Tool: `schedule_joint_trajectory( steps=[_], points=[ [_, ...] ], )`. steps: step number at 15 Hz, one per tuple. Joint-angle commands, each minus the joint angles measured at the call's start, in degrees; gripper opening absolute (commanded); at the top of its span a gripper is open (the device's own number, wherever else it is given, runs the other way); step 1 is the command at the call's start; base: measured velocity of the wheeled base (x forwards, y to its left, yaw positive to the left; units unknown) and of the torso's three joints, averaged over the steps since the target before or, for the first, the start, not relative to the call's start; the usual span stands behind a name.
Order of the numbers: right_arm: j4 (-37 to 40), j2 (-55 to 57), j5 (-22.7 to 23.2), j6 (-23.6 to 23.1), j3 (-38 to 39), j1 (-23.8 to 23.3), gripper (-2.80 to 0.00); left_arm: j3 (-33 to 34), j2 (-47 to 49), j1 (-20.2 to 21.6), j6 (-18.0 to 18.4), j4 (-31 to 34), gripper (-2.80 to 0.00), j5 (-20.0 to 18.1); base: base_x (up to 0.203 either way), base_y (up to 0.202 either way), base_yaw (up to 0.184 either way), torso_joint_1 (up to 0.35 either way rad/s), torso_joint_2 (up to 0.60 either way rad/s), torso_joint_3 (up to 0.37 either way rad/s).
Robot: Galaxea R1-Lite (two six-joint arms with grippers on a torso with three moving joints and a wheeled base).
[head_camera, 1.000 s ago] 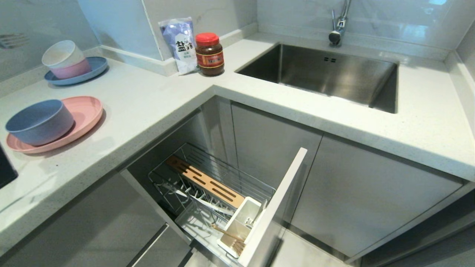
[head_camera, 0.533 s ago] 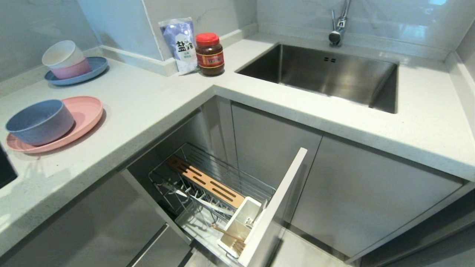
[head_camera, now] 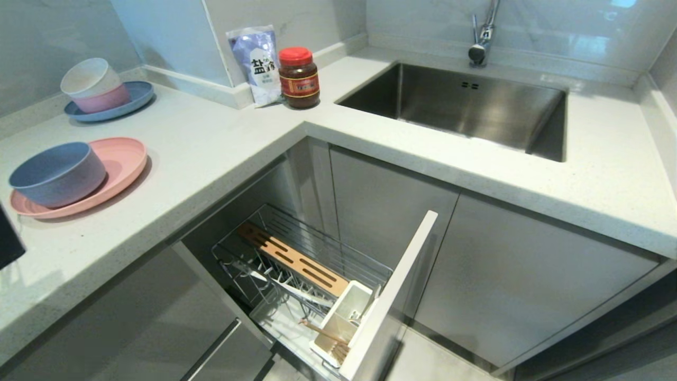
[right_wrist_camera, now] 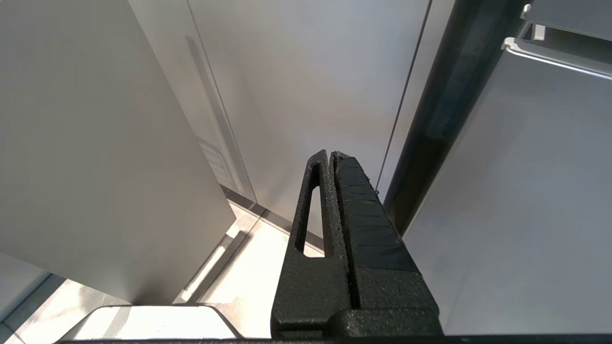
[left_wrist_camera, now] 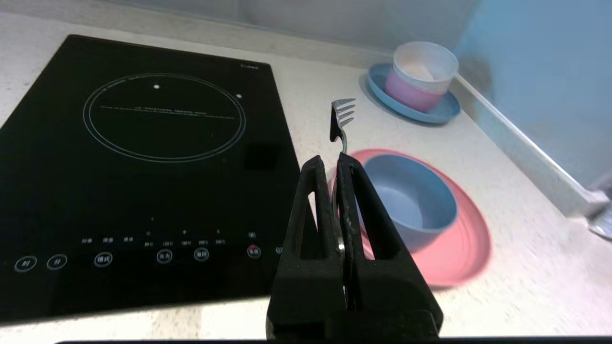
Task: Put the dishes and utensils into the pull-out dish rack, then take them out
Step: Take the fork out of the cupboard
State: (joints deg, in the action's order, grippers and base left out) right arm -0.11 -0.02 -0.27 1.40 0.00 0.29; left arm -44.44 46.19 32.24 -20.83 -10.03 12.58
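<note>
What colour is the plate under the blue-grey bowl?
Pink plate, clearest in the head view.

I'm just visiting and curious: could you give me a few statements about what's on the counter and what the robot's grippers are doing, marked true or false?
1. The left gripper is shut on a fork. True.
2. The blue-grey bowl sits in the dish rack. False: it rests on the pink plate on the counter.
3. The chopsticks are in the rack's white cutlery box. True.
4. The right gripper holds a spoon. False: it is shut on nothing, down by the cabinet fronts.
5. The sink is full of dishes. False: none show in it.
</note>
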Motion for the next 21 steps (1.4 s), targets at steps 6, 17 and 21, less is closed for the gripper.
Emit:
schedule_joint_trajectory(
  steps=[6, 17, 21],
  points=[
    [0.01, -0.23, 0.00, 0.00, 0.09, -0.02, -2.80, 0.84, 10.68, -1.07, -4.60, -4.66, -2.80, 0.56, 0.000, 0.000, 0.000, 0.000, 0.00, 0.000],
    [-0.02, -0.23, 0.00, 0.00, 0.09, 0.04, -2.80, 0.85, 18.18, -3.85, -6.36, -10.66, -2.80, -0.72, 0.000, 0.000, 0.000, 0.000, 0.00, 0.000],
    [-0.03, -0.24, 0.00, 0.00, 0.09, 0.03, -2.80, 0.67, 19.88, -3.85, -7.73, -11.77, -2.80, -2.55, 0.000, 0.000, 0.000, 0.000, 0.00, 0.000]
  ],
)
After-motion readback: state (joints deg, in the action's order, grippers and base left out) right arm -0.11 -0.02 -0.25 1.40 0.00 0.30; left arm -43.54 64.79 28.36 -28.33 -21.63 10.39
